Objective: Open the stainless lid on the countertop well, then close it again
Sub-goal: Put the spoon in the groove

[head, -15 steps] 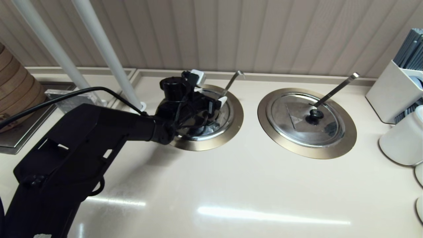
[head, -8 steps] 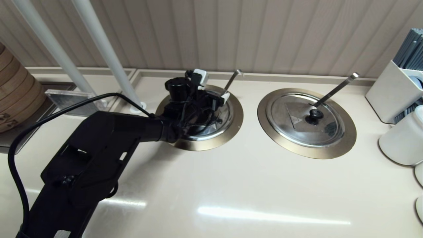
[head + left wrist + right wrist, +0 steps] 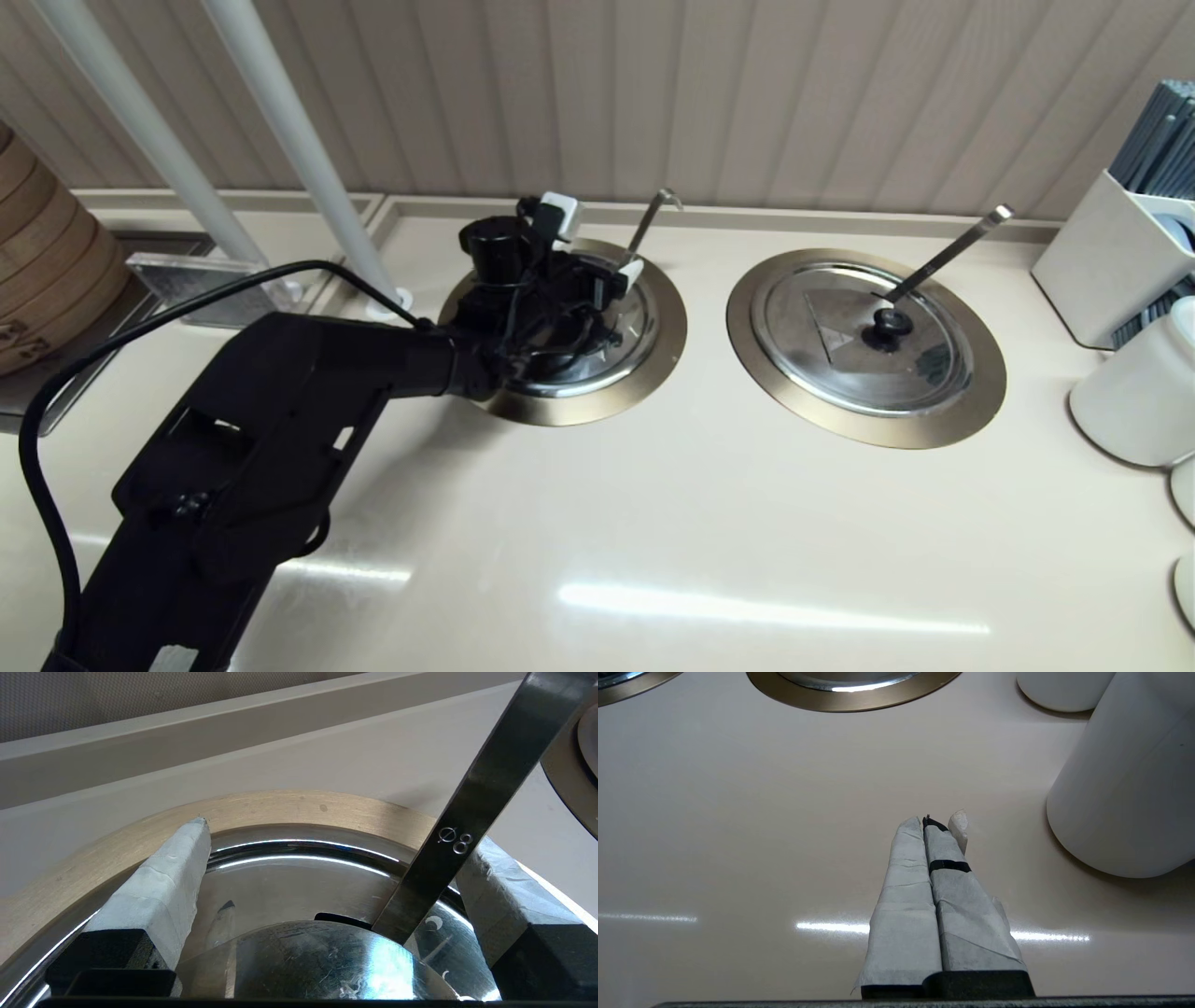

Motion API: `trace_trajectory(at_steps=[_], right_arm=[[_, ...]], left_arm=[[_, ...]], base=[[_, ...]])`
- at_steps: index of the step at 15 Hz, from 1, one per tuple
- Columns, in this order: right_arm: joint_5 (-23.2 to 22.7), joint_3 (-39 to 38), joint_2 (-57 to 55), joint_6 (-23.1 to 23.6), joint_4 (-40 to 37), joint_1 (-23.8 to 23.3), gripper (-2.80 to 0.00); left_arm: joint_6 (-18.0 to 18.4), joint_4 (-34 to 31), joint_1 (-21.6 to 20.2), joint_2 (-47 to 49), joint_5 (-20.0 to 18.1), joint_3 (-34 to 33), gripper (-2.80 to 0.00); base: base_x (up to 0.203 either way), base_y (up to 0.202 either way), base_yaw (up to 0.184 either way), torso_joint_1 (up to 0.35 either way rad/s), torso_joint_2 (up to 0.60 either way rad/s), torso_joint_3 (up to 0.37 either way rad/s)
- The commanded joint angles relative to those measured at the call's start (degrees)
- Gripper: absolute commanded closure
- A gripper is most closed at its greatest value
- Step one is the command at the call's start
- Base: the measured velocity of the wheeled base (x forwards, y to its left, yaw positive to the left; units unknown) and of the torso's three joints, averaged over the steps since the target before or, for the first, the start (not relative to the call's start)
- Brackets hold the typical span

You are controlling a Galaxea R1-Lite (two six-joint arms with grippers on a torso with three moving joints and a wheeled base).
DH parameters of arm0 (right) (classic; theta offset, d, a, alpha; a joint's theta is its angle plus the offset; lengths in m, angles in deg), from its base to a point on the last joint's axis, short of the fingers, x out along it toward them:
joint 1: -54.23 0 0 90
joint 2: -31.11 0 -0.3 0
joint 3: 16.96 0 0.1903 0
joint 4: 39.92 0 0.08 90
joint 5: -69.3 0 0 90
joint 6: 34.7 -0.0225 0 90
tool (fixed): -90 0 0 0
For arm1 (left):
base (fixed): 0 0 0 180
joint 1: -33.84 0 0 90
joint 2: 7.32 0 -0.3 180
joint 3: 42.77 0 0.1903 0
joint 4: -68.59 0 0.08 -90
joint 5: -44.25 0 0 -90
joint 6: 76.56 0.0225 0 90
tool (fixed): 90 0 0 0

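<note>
The stainless lid [image 3: 630, 341] lies in the left countertop well [image 3: 653, 373], mostly hidden under my left wrist. My left gripper [image 3: 595, 243] hovers over its back part, open. In the left wrist view the gripper [image 3: 338, 833] has its taped fingers [image 3: 177, 877] spread wide. Between them show the lid's shiny rim [image 3: 317, 961], its slot and the well's bronze ring [image 3: 280, 807]. The ladle handle [image 3: 472, 812] rises from the slot; its hooked tip [image 3: 665, 196] points at the wall. The black knob is hidden. My right gripper [image 3: 931, 821] hangs shut over bare counter, out of the head view.
To the right is the twin well with its lid [image 3: 864, 341] and a flat-ended ladle handle [image 3: 952, 247]. White containers [image 3: 1134, 392] and a utensil holder [image 3: 1116, 261] crowd the right edge. A bamboo steamer [image 3: 47, 261] and white poles [image 3: 299, 159] stand at the left.
My left arm has pushed forward over the well, carrying the gripper a little toward the wall. The ladle handle has swung slightly left and stands more upright.
</note>
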Motion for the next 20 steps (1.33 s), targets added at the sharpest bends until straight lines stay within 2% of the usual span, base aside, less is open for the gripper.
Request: trace_trajectory(at_steps=[1, 12, 16, 20], right_arm=[[0.0, -0.3, 0.0, 0.0, 0.0, 0.0, 0.0], [0.0, -0.3, 0.0, 0.0, 0.0, 0.0, 0.0], [0.0, -0.3, 0.0, 0.0, 0.0, 0.0, 0.0], [0.0, -0.3, 0.0, 0.0, 0.0, 0.0, 0.0]], left_arm=[[0.0, 0.2, -0.5, -0.4, -0.1, 0.0, -2.8], [-0.5, 0.5, -1.1, -2.9, 0.1, -0.7, -2.8], [-2.0, 0.5, 1.2, -5.9, -0.4, -7.7, -2.8], [-1.9, 0.8, 1.9, -9.7, -0.3, -16.4, -2.8]], base=[[0.0, 0.0, 0.0, 0.0, 0.0, 0.0], [0.0, 0.0, 0.0, 0.0, 0.0, 0.0], [0.0, 0.0, 0.0, 0.0, 0.0, 0.0], [0.0, 0.0, 0.0, 0.0, 0.0, 0.0]])
